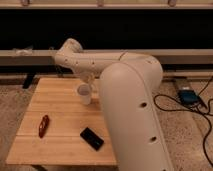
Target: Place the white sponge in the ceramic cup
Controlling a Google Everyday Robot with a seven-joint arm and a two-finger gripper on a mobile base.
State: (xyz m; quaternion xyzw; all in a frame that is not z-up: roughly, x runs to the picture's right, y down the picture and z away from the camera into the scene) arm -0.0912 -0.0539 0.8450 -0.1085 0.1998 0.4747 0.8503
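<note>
The ceramic cup [84, 94] is a small white cylinder standing upright near the middle of the wooden table [55, 105]. My white arm reaches from the lower right up over the table and bends down, so the gripper [89, 82] hangs just above and right of the cup's rim. The white sponge does not show anywhere; it may be hidden by the arm or the gripper.
A black flat slab [92, 138] lies near the table's front edge. A small red-orange object [43, 125] lies at the front left. A dark wall with a rail runs behind the table. Cables and a blue box [188, 96] lie on the floor to the right.
</note>
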